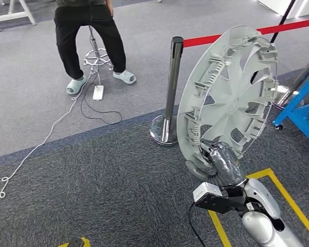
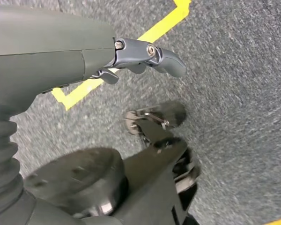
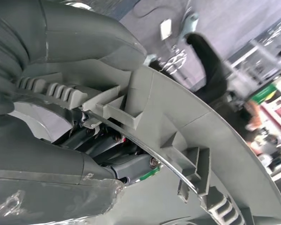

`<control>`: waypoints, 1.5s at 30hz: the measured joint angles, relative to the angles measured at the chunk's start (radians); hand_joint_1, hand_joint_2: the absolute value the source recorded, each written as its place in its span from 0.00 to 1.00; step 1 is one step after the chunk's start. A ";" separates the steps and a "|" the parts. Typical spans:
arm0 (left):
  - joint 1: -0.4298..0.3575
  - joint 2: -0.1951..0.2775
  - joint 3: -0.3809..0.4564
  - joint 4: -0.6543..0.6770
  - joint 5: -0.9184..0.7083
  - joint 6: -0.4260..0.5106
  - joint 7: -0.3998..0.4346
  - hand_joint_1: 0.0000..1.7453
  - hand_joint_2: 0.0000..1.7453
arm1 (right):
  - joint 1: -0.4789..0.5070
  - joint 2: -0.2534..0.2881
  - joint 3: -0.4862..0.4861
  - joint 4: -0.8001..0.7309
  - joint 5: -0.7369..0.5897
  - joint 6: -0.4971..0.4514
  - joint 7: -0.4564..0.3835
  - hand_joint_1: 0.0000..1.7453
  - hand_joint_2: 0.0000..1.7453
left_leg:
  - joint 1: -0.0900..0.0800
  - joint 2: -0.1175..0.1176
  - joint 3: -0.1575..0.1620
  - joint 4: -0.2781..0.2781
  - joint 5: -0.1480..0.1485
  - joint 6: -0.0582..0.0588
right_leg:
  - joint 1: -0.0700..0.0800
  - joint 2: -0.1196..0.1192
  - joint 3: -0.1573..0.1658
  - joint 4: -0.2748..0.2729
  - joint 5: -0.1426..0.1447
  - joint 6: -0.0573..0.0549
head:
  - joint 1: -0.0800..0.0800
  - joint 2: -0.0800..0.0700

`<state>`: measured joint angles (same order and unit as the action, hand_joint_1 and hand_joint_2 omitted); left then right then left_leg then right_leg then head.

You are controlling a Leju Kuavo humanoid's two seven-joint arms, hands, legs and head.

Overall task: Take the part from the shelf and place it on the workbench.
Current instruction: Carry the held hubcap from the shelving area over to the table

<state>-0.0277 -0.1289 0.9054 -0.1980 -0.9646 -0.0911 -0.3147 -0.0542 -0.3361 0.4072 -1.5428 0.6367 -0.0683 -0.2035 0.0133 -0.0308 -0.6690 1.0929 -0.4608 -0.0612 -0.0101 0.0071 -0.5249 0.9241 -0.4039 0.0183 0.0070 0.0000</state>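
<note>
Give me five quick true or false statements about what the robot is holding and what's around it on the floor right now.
1. The right hand grips the pale grey plastic wheel cover at its lower rim. True.
2. The wheel cover lies flat on the carpet. False: it is held up on edge, above the floor.
3. The left hand holds a part. False: it holds nothing, hanging over grey carpet with its fingers apart.
4. A red barrier belt runs from the chrome stanchion post. True.
5. The seated person in black trousers touches the wheel cover. False: they sit well away from it.
</note>
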 joint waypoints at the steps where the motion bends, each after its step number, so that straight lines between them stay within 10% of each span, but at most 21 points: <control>1: -0.001 -0.002 0.001 0.000 0.001 0.001 0.000 0.00 1.00 | 0.000 0.000 0.000 0.000 0.000 0.000 0.000 0.91 1.00 | 0.000 0.009 -0.033 0.070 -0.029 0.000 | 0.002 -0.015 0.000 -0.001 0.001 -0.001 | 0.000 0.000; 3: -0.001 -0.004 0.002 0.000 0.001 0.003 0.001 0.00 1.00 | 0.000 0.000 0.000 0.000 0.000 0.000 0.000 0.91 1.00 | -0.001 0.015 -0.052 0.119 -0.031 0.002 | 0.005 -0.042 0.001 -0.002 0.001 -0.002 | 0.000 0.000; 6: -0.002 -0.004 0.002 0.000 0.001 0.003 0.002 0.00 1.00 | -0.004 0.000 0.000 0.000 0.000 0.000 0.000 0.91 1.00 | -0.009 0.063 0.053 -0.064 0.064 0.011 | 0.008 -0.075 0.007 -0.001 -0.004 0.004 | 0.000 0.000; 9: -0.006 -0.005 0.003 0.000 0.001 0.003 0.002 0.00 1.00 | -0.007 0.000 0.000 0.000 0.000 0.000 0.001 0.91 1.00 | -0.022 0.114 0.115 -0.190 0.093 0.029 | 0.018 -0.103 0.008 0.002 -0.010 0.014 | -0.001 0.000; 11: -0.004 -0.005 0.004 0.000 0.000 0.003 0.004 0.00 1.00 | -0.008 0.000 0.000 0.000 0.000 0.000 0.001 0.91 1.00 | -0.021 0.090 0.113 -0.195 0.093 0.042 | 0.016 -0.117 0.010 0.003 -0.015 0.021 | 0.000 0.000; 13: -0.002 -0.005 0.006 0.000 -0.004 0.003 0.009 0.00 1.00 | -0.007 0.000 0.000 0.000 -0.001 -0.001 0.002 0.91 1.00 | -0.017 0.065 0.114 -0.198 0.097 0.054 | 0.011 -0.076 -0.010 0.053 -0.051 0.029 | 0.001 0.000; 16: -0.003 -0.004 0.009 0.000 -0.007 0.004 0.012 0.00 1.00 | 0.002 -0.001 0.000 0.000 -0.003 -0.003 0.002 0.91 1.00 | -0.012 0.027 0.116 -0.200 0.100 0.062 | 0.008 -0.013 -0.118 0.272 -0.145 0.035 | 0.006 0.000; 18: -0.002 -0.005 0.011 0.000 -0.009 0.005 0.012 0.00 1.00 | 0.012 -0.001 0.000 0.000 -0.005 -0.004 0.003 0.91 1.00 | -0.011 0.000 0.117 -0.200 0.100 0.063 | 0.008 -0.009 -0.162 0.340 -0.150 0.035 | 0.007 0.000; 22: -0.002 -0.004 0.011 0.000 -0.020 0.005 0.013 0.00 1.00 | 0.023 -0.001 -0.001 -0.005 -0.008 -0.008 0.004 0.91 1.00 | -0.005 -0.053 0.125 -0.198 0.096 0.052 | -0.004 0.046 -0.055 0.090 -0.004 0.039 | 0.007 0.000; 26: 0.002 -0.005 0.011 0.000 -0.023 0.006 0.016 0.00 1.00 | 0.027 -0.001 -0.003 -0.009 -0.009 -0.011 0.004 0.91 1.00 | 0.002 -0.089 0.112 -0.199 0.103 0.028 | -0.005 0.061 -0.013 0.008 0.008 0.033 | 0.006 0.000; 28: 0.006 -0.006 0.011 0.000 -0.023 0.007 0.018 0.00 1.00 | 0.029 -0.001 -0.006 -0.014 -0.009 -0.012 0.004 0.91 1.00 | -0.001 -0.063 0.095 -0.169 0.080 0.020 | -0.005 0.039 -0.009 0.000 0.012 0.020 | 0.003 0.000; 33: 0.003 -0.010 0.011 0.000 -0.023 0.008 0.018 0.00 1.00 | 0.035 -0.002 -0.012 -0.020 -0.009 -0.015 0.004 0.91 1.00 | -0.007 0.013 -0.046 0.129 -0.050 0.013 | 0.002 -0.027 -0.004 -0.010 0.014 0.001 | -0.002 0.000; 35: 0.004 -0.011 0.011 0.000 -0.023 0.008 0.018 0.00 1.00 | 0.037 -0.002 -0.012 -0.020 -0.009 -0.015 0.004 0.91 1.00 | -0.008 0.020 -0.013 0.067 0.000 0.017 | 0.002 -0.051 -0.002 -0.010 0.012 0.001 | -0.002 0.000; 39: 0.000 -0.011 0.011 0.000 -0.023 0.009 0.018 0.00 1.00 | 0.038 -0.002 -0.013 -0.024 -0.008 -0.015 0.004 0.91 1.00 | -0.025 0.115 0.120 -0.184 0.097 0.037 | 0.009 -0.088 0.005 -0.006 0.003 0.014 | -0.002 0.000; 42: -0.001 -0.010 0.011 0.000 -0.023 0.009 0.018 0.00 1.00 | 0.038 -0.001 -0.013 -0.025 -0.008 -0.015 0.004 0.91 1.00 | -0.026 0.090 0.126 -0.209 0.097 0.050 | 0.010 -0.113 0.008 -0.007 -0.003 0.027 | -0.002 0.000; 45: 0.000 -0.008 0.012 0.000 -0.023 0.009 0.019 0.00 1.00 | 0.037 -0.001 -0.014 -0.027 -0.008 -0.016 0.004 0.91 1.00 | -0.017 0.052 0.132 -0.220 0.106 0.065 | 0.004 -0.042 -0.038 0.102 -0.069 0.038 | 0.003 0.000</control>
<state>-0.0278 -0.1373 0.9170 -0.1980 -0.9877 -0.0824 -0.2960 -0.0172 -0.3375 0.3936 -1.5702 0.6285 -0.0838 -0.1995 -0.0041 0.0217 -0.5372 0.8728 -0.3551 0.0034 -0.0058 -0.0350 -0.5625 1.0257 -0.4728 0.0568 0.0096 0.0000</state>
